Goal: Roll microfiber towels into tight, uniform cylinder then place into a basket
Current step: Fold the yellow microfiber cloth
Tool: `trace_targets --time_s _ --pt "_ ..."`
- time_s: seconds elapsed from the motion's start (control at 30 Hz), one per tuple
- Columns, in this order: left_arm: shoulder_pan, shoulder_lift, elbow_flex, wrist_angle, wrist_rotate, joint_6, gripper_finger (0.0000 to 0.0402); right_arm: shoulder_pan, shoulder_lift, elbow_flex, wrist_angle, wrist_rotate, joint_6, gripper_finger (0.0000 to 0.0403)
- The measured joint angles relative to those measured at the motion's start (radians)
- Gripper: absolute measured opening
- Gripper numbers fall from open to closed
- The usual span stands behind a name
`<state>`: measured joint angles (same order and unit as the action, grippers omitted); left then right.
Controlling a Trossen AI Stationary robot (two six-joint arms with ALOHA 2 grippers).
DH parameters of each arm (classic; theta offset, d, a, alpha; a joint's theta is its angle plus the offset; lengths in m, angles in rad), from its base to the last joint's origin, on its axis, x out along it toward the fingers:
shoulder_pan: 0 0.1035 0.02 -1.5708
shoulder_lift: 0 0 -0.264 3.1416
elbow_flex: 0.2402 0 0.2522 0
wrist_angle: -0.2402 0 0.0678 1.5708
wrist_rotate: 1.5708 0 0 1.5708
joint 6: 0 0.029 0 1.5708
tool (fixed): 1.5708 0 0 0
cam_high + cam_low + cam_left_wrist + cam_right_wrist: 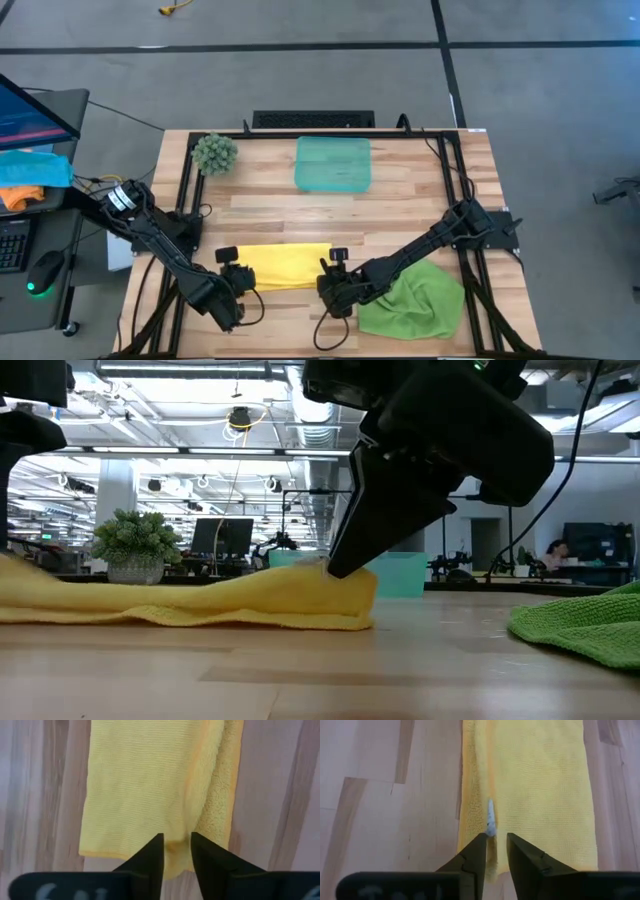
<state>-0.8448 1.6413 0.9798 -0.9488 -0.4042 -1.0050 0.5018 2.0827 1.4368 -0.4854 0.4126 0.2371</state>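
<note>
Right, yellow towel [283, 266] lies folded into a strip near the bench front, limp, light, grippy. Left gripper [177, 851] and right gripper [497, 849] sit at opposite ends, jaws slightly apart astride the edges. Pinch the ends.

Two towels: one yellow towel [283, 266] between the left hand [240, 283] and right hand [330, 285], one green towel [415, 300]. One basket [333, 163]. One plant ball [214, 153]. One counter [400, 215].
</note>
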Motion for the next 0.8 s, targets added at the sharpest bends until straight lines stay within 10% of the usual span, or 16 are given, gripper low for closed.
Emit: trace_targets --time_s 0.4,0.8 --pt "0.000 0.000 0.000 0.017 0.056 -0.032 0.0145 0.001 0.000 0.026 -0.065 -0.027 0.000 0.0112" --pt "0.031 0.000 -0.002 -0.051 -0.200 -0.088 0.0145 -0.023 -0.002 0.090 -0.089 0.022 -0.026 0.0111"
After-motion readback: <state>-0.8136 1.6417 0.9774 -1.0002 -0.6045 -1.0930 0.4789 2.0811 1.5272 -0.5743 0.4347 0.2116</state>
